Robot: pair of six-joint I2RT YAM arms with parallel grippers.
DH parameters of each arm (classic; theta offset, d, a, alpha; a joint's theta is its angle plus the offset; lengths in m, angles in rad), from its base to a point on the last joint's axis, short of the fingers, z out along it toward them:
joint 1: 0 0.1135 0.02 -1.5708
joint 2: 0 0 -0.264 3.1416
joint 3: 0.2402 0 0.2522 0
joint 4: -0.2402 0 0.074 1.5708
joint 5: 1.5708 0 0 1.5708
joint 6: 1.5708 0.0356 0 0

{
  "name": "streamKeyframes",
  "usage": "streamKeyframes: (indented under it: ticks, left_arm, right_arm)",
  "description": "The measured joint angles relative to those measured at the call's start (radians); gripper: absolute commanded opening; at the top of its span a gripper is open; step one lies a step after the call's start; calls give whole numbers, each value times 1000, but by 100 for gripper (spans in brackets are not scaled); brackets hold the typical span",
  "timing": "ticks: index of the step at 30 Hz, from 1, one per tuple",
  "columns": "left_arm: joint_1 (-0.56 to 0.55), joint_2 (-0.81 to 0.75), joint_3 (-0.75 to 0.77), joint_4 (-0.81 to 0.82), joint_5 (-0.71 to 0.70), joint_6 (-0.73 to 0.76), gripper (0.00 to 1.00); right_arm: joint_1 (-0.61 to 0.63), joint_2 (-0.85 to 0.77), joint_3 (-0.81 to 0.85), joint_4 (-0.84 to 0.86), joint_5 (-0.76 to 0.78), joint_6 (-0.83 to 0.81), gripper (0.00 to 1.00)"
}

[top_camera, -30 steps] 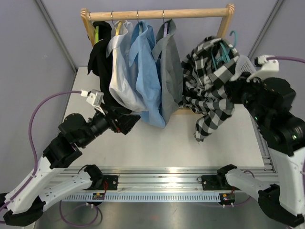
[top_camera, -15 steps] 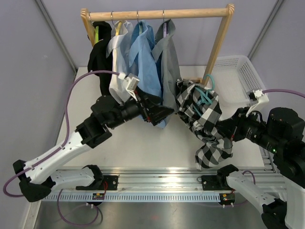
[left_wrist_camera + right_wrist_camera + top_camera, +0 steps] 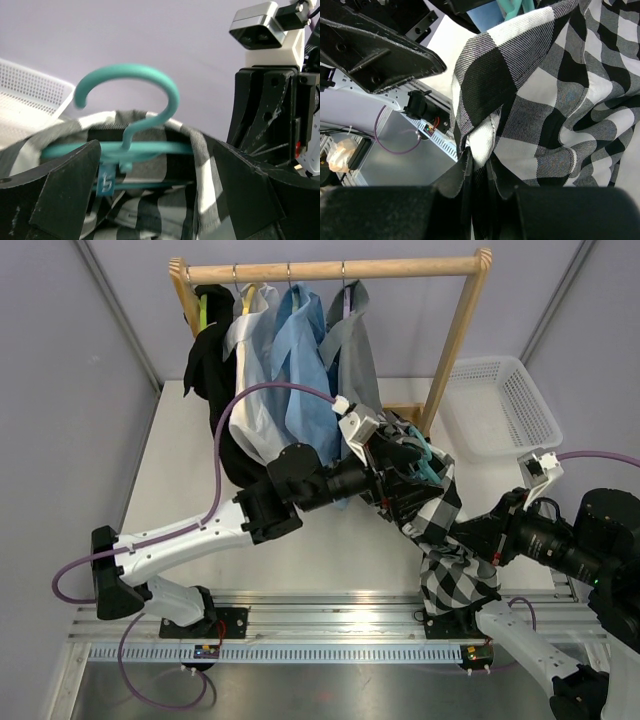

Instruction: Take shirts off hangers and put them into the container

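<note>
The black-and-white checked shirt (image 3: 440,530) hangs in the air on its teal hanger (image 3: 427,453), off the rail. My right gripper (image 3: 480,162) is shut on a bunched fold of this shirt (image 3: 545,95) low down. My left gripper (image 3: 155,195) is open, with one finger (image 3: 60,200) on each side of the shirt's collar (image 3: 150,200), just below the teal hanger's hook (image 3: 132,92). The black shirt (image 3: 210,370), white shirt (image 3: 250,390), light blue shirt (image 3: 300,390) and grey shirt (image 3: 357,380) hang on the rail. The white container (image 3: 540,410) stands at the back right.
The wooden rail frame (image 3: 330,268) spans the back, its right post (image 3: 455,335) beside the container. The left arm (image 3: 200,535) stretches across the table's middle. The right arm's body (image 3: 590,550) is at the near right. The container's lattice wall (image 3: 25,95) shows behind the hanger.
My left arm has swung right, away from the hanging shirts, and its open jaws now straddle the checked shirt's collar. My right gripper has drawn the shirt down and toward the near edge.
</note>
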Motion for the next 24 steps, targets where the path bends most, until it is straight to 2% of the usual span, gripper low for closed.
streamKeyframes:
  ticks: [6, 13, 15, 18, 20, 22, 24]
  left_arm:
    - [-47, 74, 61, 57, -36, 40, 93]
    - [-69, 129, 121, 69, -100, 100, 48]
    - [-70, 130, 121, 66, -127, 119, 31]
    - [-71, 130, 121, 48, -171, 165, 10]
    - [-72, 130, 121, 20, -196, 200, 0]
    - [-77, 130, 121, -10, -225, 226, 0]
    - [-85, 130, 124, -26, -251, 246, 0]
  right_arm:
    - [0, -5, 0, 0, -25, 3, 0]
    - [0, -13, 8, -3, -37, 4, 0]
    - [0, -15, 18, -14, -37, 4, 0]
    - [0, -18, 31, -17, -33, 5, 0]
    - [0, -21, 43, -17, -21, 11, 0]
    - [0, -21, 48, -19, -10, 14, 0]
    - [0, -21, 48, -29, 5, 17, 11]
